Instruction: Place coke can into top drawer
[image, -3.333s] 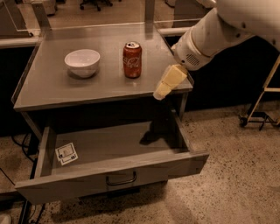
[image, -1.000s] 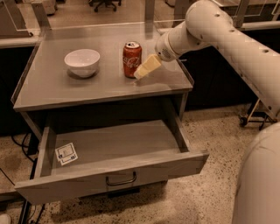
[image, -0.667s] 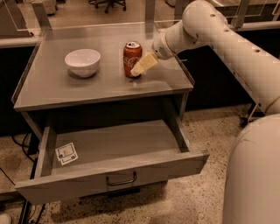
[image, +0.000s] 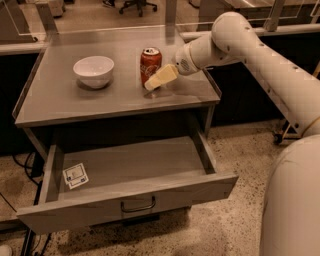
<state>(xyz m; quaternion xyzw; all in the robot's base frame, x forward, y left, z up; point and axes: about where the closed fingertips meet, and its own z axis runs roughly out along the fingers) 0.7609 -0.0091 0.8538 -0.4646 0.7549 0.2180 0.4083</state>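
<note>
The white arm (image: 260, 55) reaches in from the right, across the grey counter (image: 60, 102). Below the counter the top drawer (image: 131, 196) stands pulled out. Its flat front panel faces the floor side and its dark curved handle (image: 138, 206) sits at the middle. A white bowl (image: 94, 71) rests on the counter to the left, apart from the coke can (image: 150, 61). The can stands upright near the middle of the counter, its long axis vertical and its silver top up. The cream claw (image: 161, 77) slants down to the can's lower right side, right against it. I cannot tell whether the claw is open or closed. A small white tag (image: 75, 175) lies in the drawer's left corner.
</note>
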